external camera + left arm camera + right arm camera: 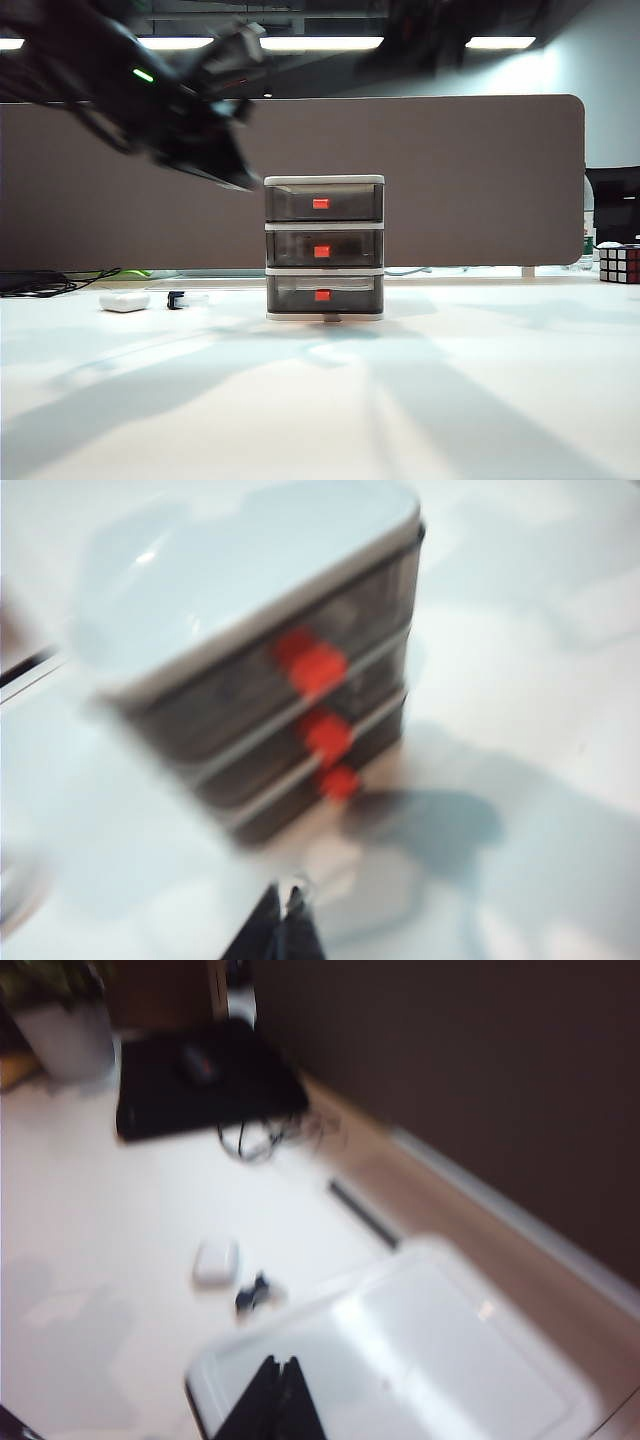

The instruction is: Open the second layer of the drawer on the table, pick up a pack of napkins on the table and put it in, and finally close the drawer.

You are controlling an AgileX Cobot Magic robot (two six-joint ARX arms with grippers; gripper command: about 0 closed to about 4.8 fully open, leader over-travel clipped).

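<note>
My left gripper [285,920] fingers pressed together off the smoky three-tier drawer unit's [290,690] left side, right gripper [275,1395] fingers together over its pale top, white bench [420,400] open ahead.

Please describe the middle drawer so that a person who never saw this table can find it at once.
On the white table stands a small pale grey three-tier drawer unit of smoky translucent drawers. The second layer is the middle drawer, with identical red-tabbed drawers directly above and below it.
</note>
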